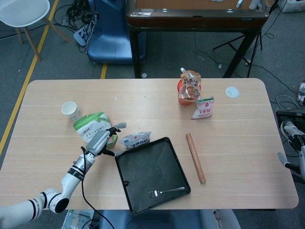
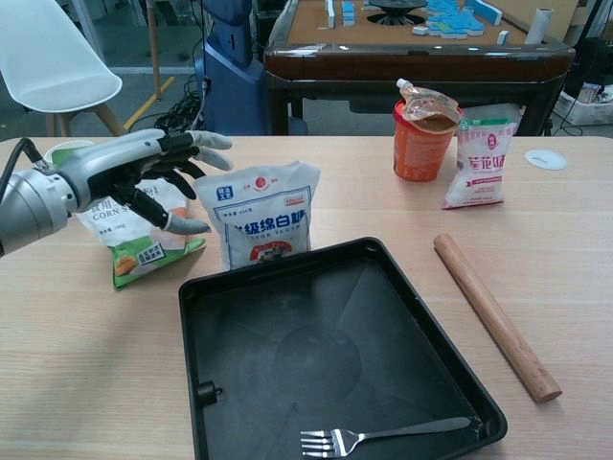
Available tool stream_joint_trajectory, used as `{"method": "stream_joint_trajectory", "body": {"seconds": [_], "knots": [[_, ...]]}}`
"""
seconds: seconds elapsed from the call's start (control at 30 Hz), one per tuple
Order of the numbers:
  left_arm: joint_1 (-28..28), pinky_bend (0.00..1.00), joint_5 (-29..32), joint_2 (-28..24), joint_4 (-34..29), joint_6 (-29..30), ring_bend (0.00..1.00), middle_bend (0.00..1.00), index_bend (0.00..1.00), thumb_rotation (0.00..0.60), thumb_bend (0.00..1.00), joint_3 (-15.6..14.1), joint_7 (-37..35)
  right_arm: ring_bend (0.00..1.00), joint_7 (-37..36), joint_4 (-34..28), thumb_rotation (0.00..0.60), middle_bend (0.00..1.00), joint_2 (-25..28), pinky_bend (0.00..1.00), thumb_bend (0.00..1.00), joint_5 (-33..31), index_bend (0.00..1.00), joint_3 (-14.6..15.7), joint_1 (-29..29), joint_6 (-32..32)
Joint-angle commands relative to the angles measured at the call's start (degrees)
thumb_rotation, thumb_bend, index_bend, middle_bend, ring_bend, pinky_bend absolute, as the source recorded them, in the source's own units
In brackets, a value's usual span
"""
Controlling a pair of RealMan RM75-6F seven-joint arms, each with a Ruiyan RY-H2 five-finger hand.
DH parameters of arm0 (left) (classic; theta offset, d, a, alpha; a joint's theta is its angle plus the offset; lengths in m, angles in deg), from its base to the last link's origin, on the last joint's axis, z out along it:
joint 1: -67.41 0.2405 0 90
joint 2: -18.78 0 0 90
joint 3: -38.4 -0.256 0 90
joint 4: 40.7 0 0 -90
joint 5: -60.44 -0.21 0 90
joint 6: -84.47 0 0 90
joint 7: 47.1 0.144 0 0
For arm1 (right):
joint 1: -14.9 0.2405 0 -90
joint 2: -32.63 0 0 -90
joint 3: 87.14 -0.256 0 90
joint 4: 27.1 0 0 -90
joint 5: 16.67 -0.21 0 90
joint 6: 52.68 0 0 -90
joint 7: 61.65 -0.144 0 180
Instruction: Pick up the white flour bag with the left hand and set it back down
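— What is being carried on the light wooden table [image 2: 86,364]?
— The white flour bag [image 2: 261,213] is standing behind the black plastic tray [image 2: 326,355].
— And the left hand [image 2: 153,177]?
— It is being held beside the bag, fingers [image 2: 206,139] spread wide, nothing gripped.
— The right hand [image 1: 294,143]?
— Its fingers cannot be told.

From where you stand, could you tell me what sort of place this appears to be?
Probably a robot lab or workshop, not a kitchen: loose cables lie on the grey floor, yellow floor tape runs beside the wooden table, and a mahjong table stands behind it.
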Motion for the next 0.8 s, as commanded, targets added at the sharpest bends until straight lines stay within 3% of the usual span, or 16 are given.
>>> {"method": "stream_joint_trajectory", "body": {"seconds": [0.03,0.8], "knots": [[-0.9,0.26,0.4,1.4,1.7,-0.8,0.22,0.16,0.09,0.6,0.17,-0.1,-0.5,0.19,-0.1,0.0,0.6,0.3,0.0,0.16,0.25,-0.1,0.23,0.0,-0.1,0.0],[-7.1,0.26,3.2,11.9,15.8,-6.3,0.22,0.16,0.09,0.6,0.17,0.6,-3.5,0.19,-0.7,0.5,0.6,0.3,-0.1,0.16,0.25,-1.1,0.23,0.3,-1.0,0.0]]}}
